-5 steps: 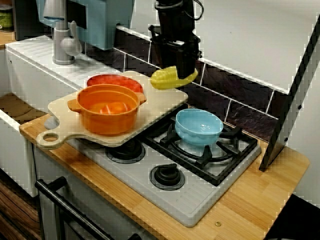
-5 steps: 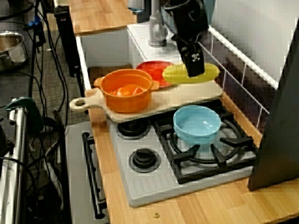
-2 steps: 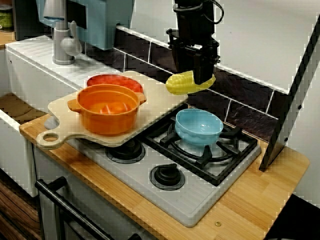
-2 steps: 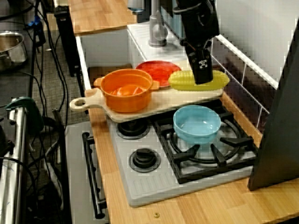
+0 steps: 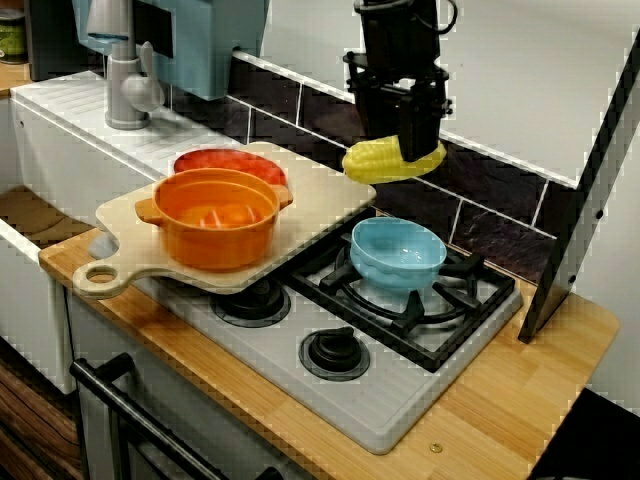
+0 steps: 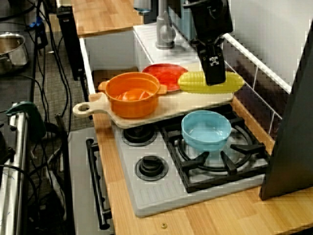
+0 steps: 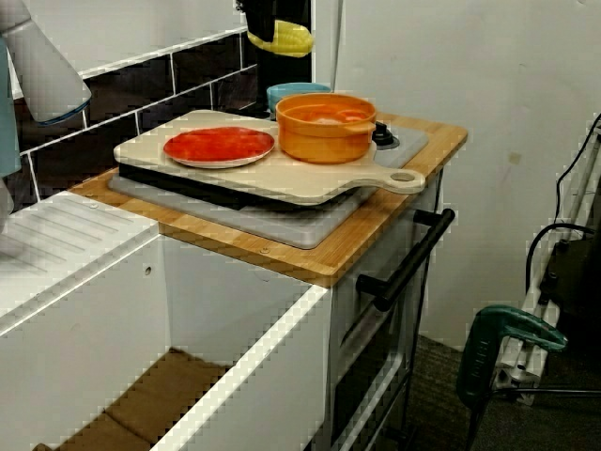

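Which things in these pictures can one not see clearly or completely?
- Front view: the hand covers part of the corn.
- Sink-side view: the orange pot hides most of the blue bowl; the top edge cuts off the hand.
- Every view: what lies in the pot is too blurred to name.

Seen from the sink side, the gripper (image 7: 278, 28) clamps a yellow corn cob (image 7: 286, 39) in the air. Below the fingers sits a blue bowl (image 7: 293, 90). Nearer the camera than them, an orange pot (image 7: 326, 125) and a red plate (image 7: 219, 145) rest on a cutting board (image 7: 310, 178).
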{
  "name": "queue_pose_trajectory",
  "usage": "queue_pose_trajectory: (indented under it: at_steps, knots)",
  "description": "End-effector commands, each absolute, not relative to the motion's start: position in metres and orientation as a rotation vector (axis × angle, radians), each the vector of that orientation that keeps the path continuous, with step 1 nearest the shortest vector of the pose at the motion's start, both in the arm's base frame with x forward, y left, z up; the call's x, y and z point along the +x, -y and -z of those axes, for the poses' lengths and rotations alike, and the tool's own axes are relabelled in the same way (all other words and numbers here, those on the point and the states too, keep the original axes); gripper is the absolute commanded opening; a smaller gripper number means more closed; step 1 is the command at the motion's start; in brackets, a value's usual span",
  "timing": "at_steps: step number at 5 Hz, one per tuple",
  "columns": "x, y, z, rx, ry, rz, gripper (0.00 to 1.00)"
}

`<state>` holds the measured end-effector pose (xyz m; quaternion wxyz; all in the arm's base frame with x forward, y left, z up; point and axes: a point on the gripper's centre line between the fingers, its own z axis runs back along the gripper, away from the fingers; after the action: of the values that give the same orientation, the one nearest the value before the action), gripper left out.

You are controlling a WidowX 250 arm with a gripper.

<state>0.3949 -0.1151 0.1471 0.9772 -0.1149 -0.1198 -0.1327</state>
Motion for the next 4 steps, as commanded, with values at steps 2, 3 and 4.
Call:
queue_pose_trajectory:
  at_steps: [2, 3, 4]
  knots:
    - [0.386, 0.099, -0.195, -0.237, 0.526, 0.222, 0.0]
    - [0.386, 0.097, -0.201, -0.169, 0.547, 0.183, 0.0]
    - [0.384, 0.095, -0.205, -0.066, 0.585, 0.133, 0.0]
